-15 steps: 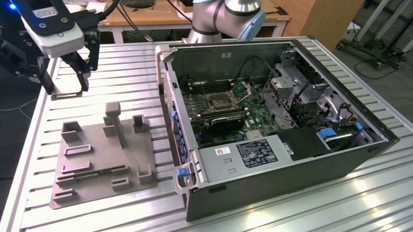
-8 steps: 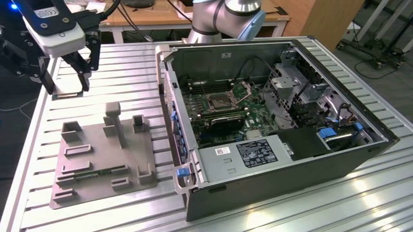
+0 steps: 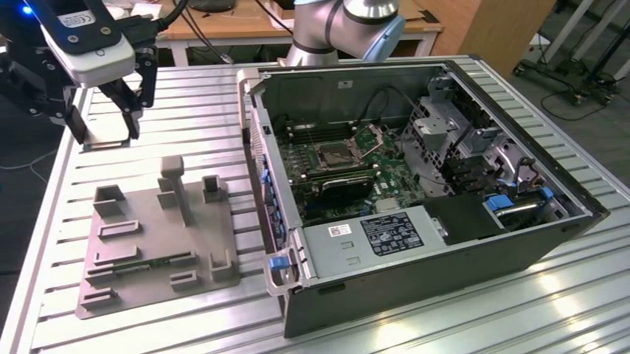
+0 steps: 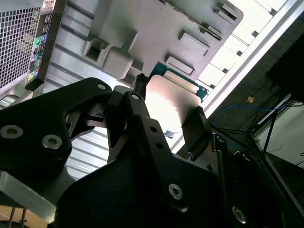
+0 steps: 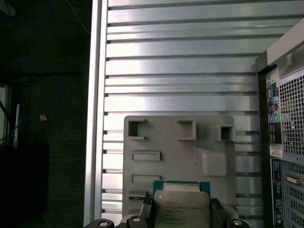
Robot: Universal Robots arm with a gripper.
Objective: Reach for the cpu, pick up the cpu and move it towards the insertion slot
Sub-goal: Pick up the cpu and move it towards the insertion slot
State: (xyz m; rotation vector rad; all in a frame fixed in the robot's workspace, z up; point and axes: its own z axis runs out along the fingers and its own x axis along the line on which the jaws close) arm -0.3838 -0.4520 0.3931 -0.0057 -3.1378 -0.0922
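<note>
Since the gripper [image 3: 105, 134] is clamped on the cpu [image 5: 181, 205], with a finger [image 4: 199, 126] pressed against each of two opposite edges, the chip hangs in the air above the grey fixture [image 3: 147, 221], lifted clear of it. In both wrist views its pale metal top faces away from the fixture and its green rim shows between the jaws. I judge it light and rigid, but smooth enough to slip. Its underside is likely delicate, so the edges where it is now held look like the right place to grip, and only gently. The fixture rests on the ribbed metal table [image 3: 414, 332]. Just beside the fixture stands the open computer case [image 3: 394, 287]. Deeper inside the case, well apart from the fixture, the insertion slot [image 3: 333, 156] sits on the green board with its hinged frame raised.
</note>
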